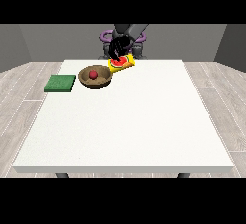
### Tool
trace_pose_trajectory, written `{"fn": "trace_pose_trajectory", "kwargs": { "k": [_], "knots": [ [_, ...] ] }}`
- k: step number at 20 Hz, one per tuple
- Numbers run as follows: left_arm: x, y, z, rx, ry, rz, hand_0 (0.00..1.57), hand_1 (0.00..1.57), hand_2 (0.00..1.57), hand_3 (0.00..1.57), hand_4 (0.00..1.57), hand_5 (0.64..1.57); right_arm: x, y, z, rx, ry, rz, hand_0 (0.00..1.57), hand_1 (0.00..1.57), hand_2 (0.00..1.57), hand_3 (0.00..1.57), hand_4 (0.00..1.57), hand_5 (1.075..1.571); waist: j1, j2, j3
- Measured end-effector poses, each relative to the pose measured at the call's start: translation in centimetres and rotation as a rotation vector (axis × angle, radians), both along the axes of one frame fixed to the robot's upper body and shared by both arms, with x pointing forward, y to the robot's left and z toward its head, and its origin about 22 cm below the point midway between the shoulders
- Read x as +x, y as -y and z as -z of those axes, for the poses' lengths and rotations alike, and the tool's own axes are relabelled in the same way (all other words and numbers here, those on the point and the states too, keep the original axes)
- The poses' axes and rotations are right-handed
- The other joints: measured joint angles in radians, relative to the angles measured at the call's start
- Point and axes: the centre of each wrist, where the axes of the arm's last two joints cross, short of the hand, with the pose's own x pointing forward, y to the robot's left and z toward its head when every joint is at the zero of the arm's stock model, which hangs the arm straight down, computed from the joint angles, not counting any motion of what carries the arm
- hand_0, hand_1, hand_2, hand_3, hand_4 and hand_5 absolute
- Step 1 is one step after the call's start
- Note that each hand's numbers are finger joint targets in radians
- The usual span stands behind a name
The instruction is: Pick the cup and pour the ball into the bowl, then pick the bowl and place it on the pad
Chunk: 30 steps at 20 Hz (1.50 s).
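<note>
Cup [121, 63], yellow with red inside, tipped on its side, mouth toward the bowl [95, 78]. Black hand [118, 46] wrapped round it from above. Red ball [93, 74] sits in the bowl. Green pad [60, 83] lies left of the bowl, apart from it, on the table [129, 127].

Hidden and unclear parts

The black hand [116, 48] covers the cup's [121, 63] top; its finger positions are too small to read. The other hand shows nowhere. The counter's [144, 122] legs are mostly hidden beneath it.

I read no text, label, brand, number or sign on any surface or object in the front view.
</note>
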Motion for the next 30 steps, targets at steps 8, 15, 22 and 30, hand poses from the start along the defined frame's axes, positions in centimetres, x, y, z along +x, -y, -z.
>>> {"fn": "trace_pose_trajectory", "kwargs": {
  "k": [8,15,22,30],
  "knots": [
    [1.1,-6.0,-1.4,-0.619,-0.037,-0.145,1.15,1.15,1.57,1.57,0.82,1.570,-2.1,2.1,1.2,-0.003,-0.011,0.030,0.00,0.00,0.00,0.00,0.39,1.565,0.034,-0.014,-0.0035],
    [-1.8,-13.6,2.2,-0.980,0.007,-0.164,1.55,1.55,1.57,1.57,1.42,1.505,-3.5,1.9,-0.3,-0.001,0.068,0.008,0.00,0.00,0.00,0.00,0.41,1.566,0.027,0.074,-0.0074],
    [-2.6,-11.7,1.0,-1.527,-0.033,-0.043,1.22,1.22,1.39,1.06,0.70,1.560,-3.9,1.4,-1.0,0.012,0.103,0.012,0.00,0.00,0.00,0.06,0.48,1.565,0.071,0.124,-0.0186],
    [-2.2,-16.9,-1.6,-2.011,-0.100,0.320,0.00,0.00,0.00,0.00,0.00,1.557,-4.3,-0.7,-1.9,0.025,0.150,0.046,0.00,0.00,0.00,0.00,0.49,1.566,0.155,0.228,-0.0105]
  ]
}}
